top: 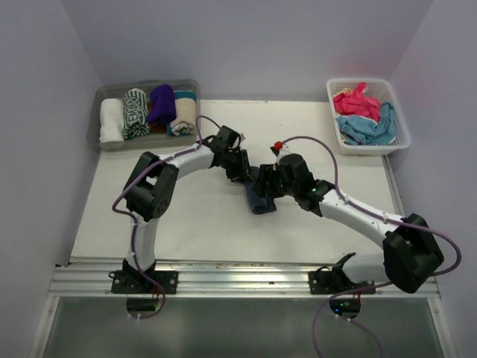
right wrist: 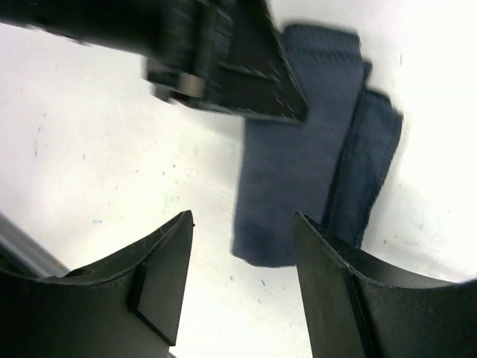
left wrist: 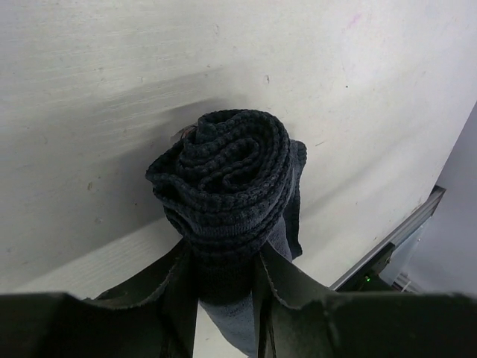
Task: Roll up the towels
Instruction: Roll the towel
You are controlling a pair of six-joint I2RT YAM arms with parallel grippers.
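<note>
A dark navy towel [top: 261, 200] lies rolled at the middle of the table. In the left wrist view its spiral end [left wrist: 223, 175] faces the camera, and my left gripper [left wrist: 227, 250] is shut on the roll, one jaw pressing each side. A loose flap hangs down between the jaws. My right gripper [right wrist: 244, 220] stands open well above the table, nothing between its fingers, with the navy towel [right wrist: 298, 179] lying beyond its tips. The left gripper's fingers [right wrist: 246, 82] show at the top of that view. From above, both grippers [top: 242, 170] [top: 267, 185] meet over the towel.
A clear plastic tub [top: 100, 138] at the back left holds several rolled towels: white, green-patterned, purple, cream-and-teal. A white lattice basket [top: 402, 119] at the back right holds loose pink [top: 356, 101] and light blue [top: 369, 130] towels. A metal rail [top: 238, 277] runs along the near edge.
</note>
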